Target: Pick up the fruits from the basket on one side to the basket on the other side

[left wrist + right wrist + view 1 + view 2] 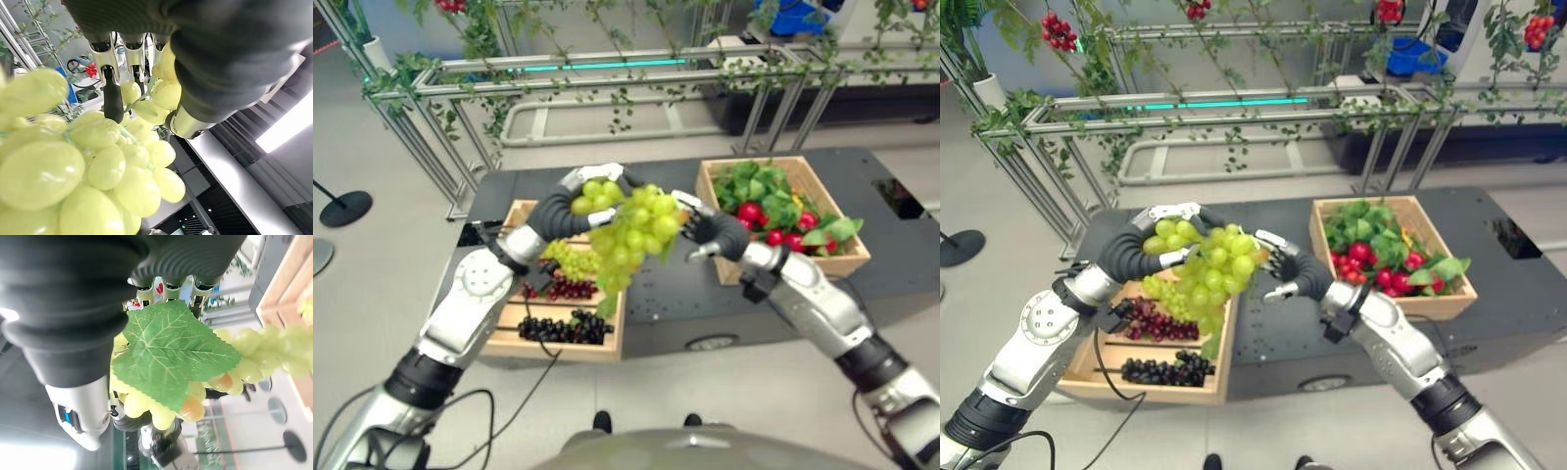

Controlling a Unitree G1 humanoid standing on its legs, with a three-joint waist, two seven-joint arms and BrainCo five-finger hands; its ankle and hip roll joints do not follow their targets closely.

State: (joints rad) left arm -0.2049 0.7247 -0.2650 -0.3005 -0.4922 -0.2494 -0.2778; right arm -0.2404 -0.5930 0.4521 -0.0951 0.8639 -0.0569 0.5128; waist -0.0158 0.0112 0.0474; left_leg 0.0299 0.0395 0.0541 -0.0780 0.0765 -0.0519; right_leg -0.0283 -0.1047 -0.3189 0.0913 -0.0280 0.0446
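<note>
A big bunch of green grapes [631, 235] hangs in the air between the two crates. My left hand [570, 211] grips its top, fingers [110, 88] curled over the upper grapes [73, 171]. From the right, my right hand [715, 233] meets the bunch: its fingers lie spread against the upper right side and its thumb stands apart below. A green leaf [171, 352] on the bunch covers many of the grapes in the right wrist view. The left wooden crate [514, 338] holds more green, red and dark grapes. The right wooden crate [847, 259] holds red fruits among leaves.
Both crates stand on a low dark table [675, 294] with a bare strip between them. Behind the table runs a metal frame [607, 73] hung with vines. A round black stand base [344, 208] sits on the floor at far left.
</note>
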